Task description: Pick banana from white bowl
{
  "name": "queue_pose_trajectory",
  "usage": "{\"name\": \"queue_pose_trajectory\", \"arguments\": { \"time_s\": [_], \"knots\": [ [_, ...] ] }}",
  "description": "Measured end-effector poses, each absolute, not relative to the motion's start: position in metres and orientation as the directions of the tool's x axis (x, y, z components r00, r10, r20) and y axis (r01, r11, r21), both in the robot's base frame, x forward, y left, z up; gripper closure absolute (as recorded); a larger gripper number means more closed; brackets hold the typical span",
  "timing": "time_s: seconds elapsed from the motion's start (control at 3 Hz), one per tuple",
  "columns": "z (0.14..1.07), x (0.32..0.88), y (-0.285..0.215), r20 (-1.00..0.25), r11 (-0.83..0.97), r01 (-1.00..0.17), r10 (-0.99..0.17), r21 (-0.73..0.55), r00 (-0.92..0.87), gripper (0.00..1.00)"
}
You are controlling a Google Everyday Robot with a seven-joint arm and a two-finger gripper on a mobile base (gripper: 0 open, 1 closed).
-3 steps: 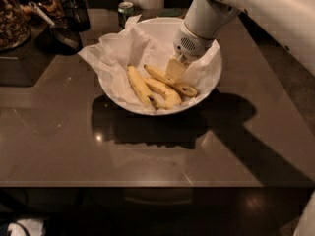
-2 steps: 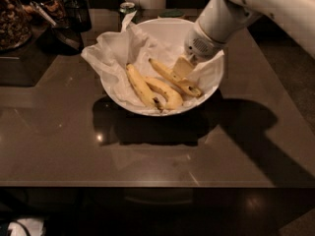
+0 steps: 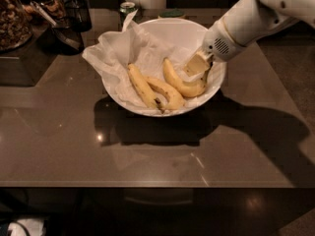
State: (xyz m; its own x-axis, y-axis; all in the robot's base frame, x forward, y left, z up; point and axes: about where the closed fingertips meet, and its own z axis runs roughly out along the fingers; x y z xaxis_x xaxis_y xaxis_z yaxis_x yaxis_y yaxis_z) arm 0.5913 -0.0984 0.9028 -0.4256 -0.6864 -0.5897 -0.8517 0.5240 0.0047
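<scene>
Yellow and strongly curved, the banana is seen lying in the right half of the white bowl, cradled on crumpled paper. The gripper is held low inside the bowl's right rim, over the stem end, probably to take it there. Whether it is closed cannot be told.

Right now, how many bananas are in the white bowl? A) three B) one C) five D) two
A: the white bowl holds a slim banana, a stubby banana and the big curved banana, with the tool inside the bowl by that last one's right end.
</scene>
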Motion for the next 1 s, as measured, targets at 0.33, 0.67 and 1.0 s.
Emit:
{"name": "queue_pose_trajectory", "arguments": {
  "time_s": [0.33,0.67,1.0],
  "knots": [
    [0.941,0.601,-0.108,-0.784,0.516,-0.855,-0.547,-0.041,-0.293,1.0],
    [0.96,0.587,-0.117,-0.838,0.502,-0.863,-0.493,-0.054,-0.234,1.0],
    [0.96,0.587,-0.118,-0.837,0.503,-0.863,-0.494,-0.054,-0.236,0.82]
  ]
}}
